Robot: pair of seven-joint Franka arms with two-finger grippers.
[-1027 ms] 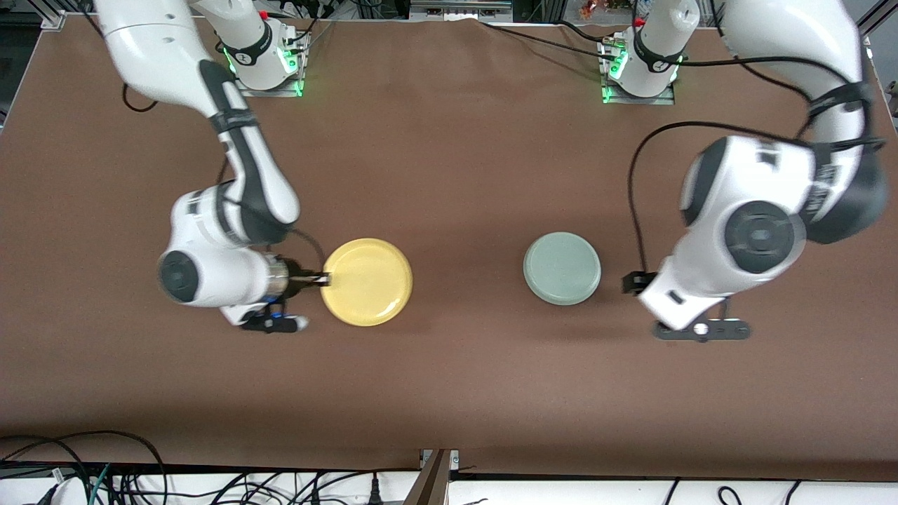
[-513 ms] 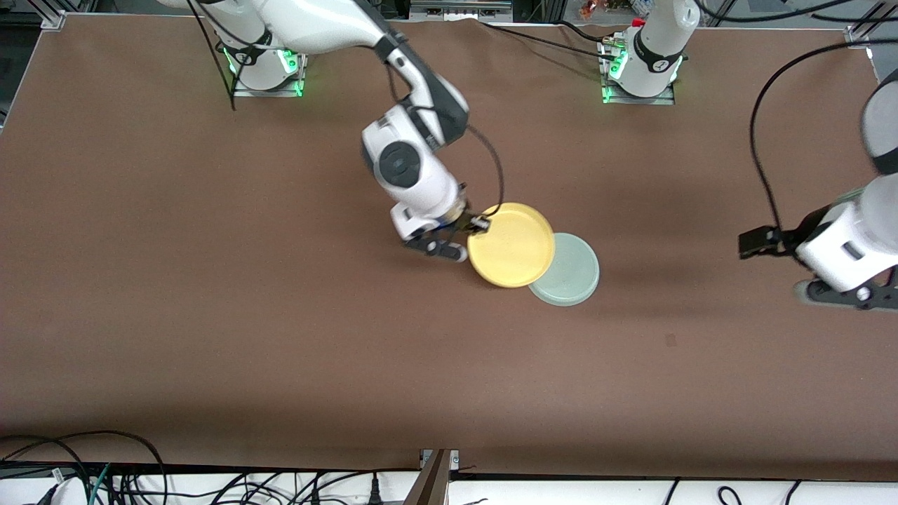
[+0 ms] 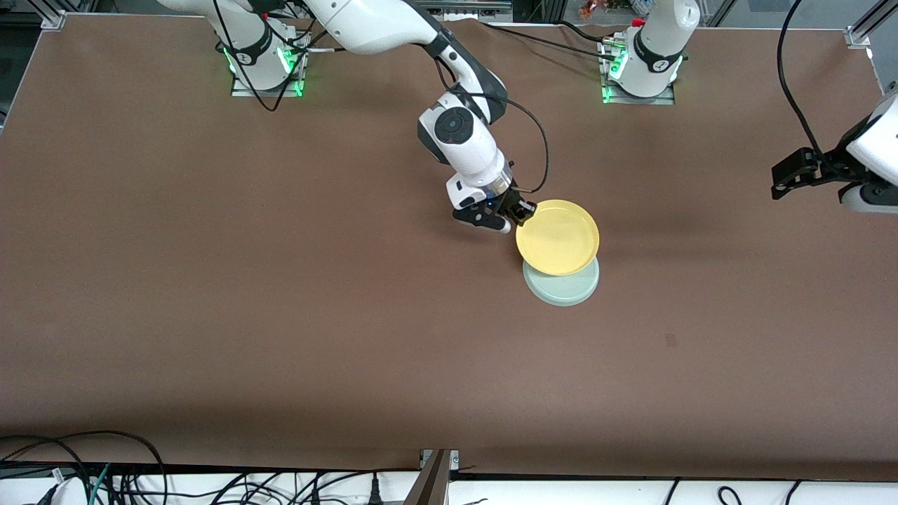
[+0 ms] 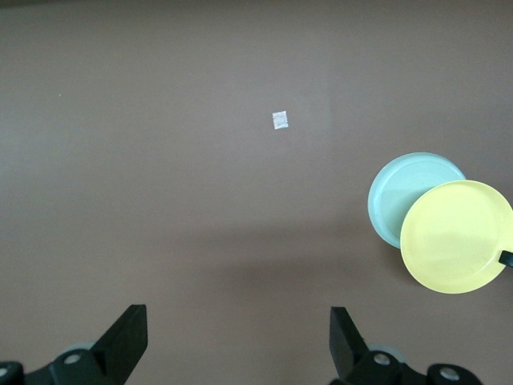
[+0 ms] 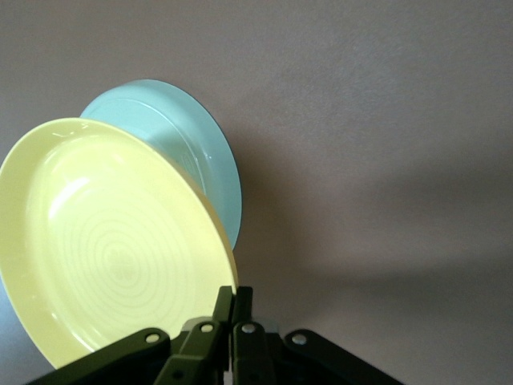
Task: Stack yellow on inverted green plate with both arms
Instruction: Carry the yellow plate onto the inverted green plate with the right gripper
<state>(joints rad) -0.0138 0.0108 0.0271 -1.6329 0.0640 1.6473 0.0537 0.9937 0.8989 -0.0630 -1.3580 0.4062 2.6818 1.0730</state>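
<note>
Right gripper (image 3: 520, 211) carrying the yellow plate (image 3: 558, 237) in over the inverted green plate (image 3: 563, 289).

The right gripper's fingers are pinched on the yellow plate's rim at the edge toward the right arm's base, which leaves the plate's underside free to be set down. The plate hangs above the green plate and covers most of it but is not centred; the green plate lies rim-down on the brown table (image 3: 280, 280). The left gripper (image 4: 238, 341), fingers spread and empty, waits high at its own end of the table, well apart.
</note>
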